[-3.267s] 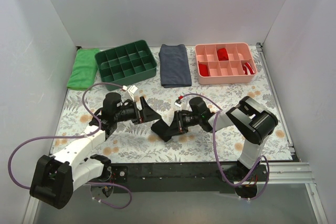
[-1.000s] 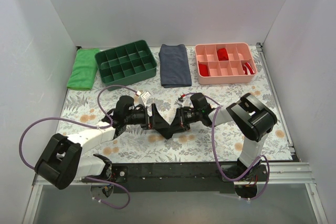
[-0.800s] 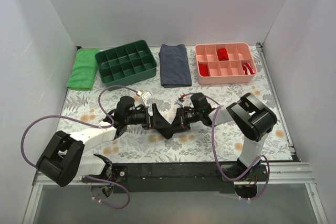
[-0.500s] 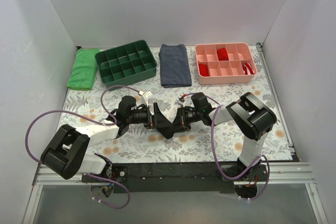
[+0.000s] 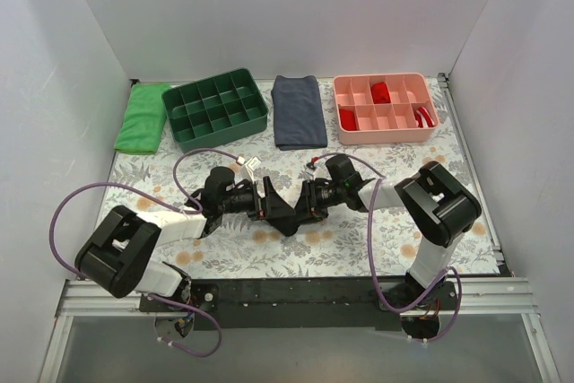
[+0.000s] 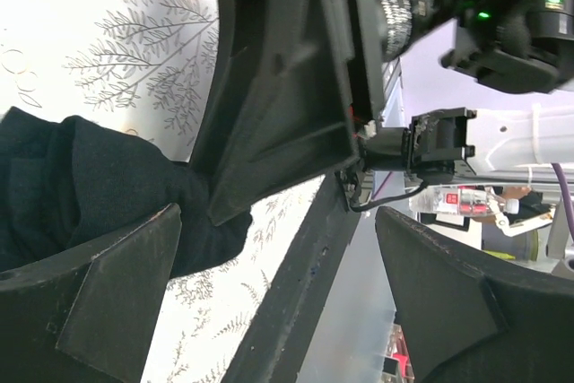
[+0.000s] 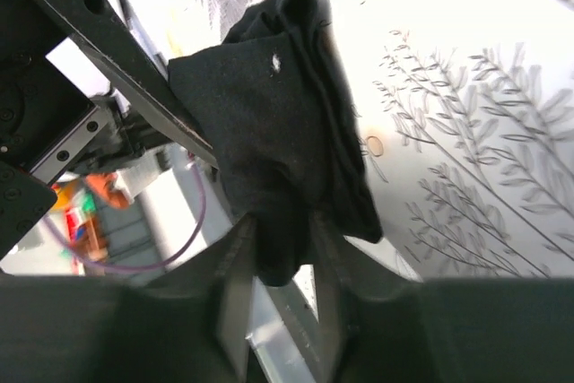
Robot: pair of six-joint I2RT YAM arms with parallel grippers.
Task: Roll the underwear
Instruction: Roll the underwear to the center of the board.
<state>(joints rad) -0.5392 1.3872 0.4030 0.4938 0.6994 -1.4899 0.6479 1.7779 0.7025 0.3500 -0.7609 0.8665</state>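
Fabric in a dark clump showed over the middle of the desk (image 5: 404,248), well apart from the trays at the far edge. This was the underwear (image 5: 287,220), plain black and soft, gathered into a crumpled wad. From above, its legs and waistband could not be told apart. It lay between the ends of the two arms, which met over it, with the left gripper (image 5: 268,204) just to its left and the right gripper (image 5: 303,207) just to its right. In the right wrist view the underwear (image 7: 278,132) appeared as a thick folded lump with rounded, layered edges down one side and a small pale fleck of lint on its face. Its lower end was pinched between the fingers (image 7: 235,266) of the right gripper (image 7: 283,248), which stood nearly closed with only the fabric between them. In the left wrist view the fingers (image 6: 99,293) of the left gripper (image 6: 278,221) stood wide apart with nothing clamped between them. There the underwear (image 6: 81,177) rested in soft creased folds against the finger on the left of that view, and the right gripper's black body crossed just beyond it. Along the far edge of the desk were a green cloth (image 5: 142,117), a green tray (image 5: 215,107), a folded navy-grey cloth (image 5: 298,112) and a pink tray (image 5: 384,132) holding small red rolled garments (image 5: 380,91).
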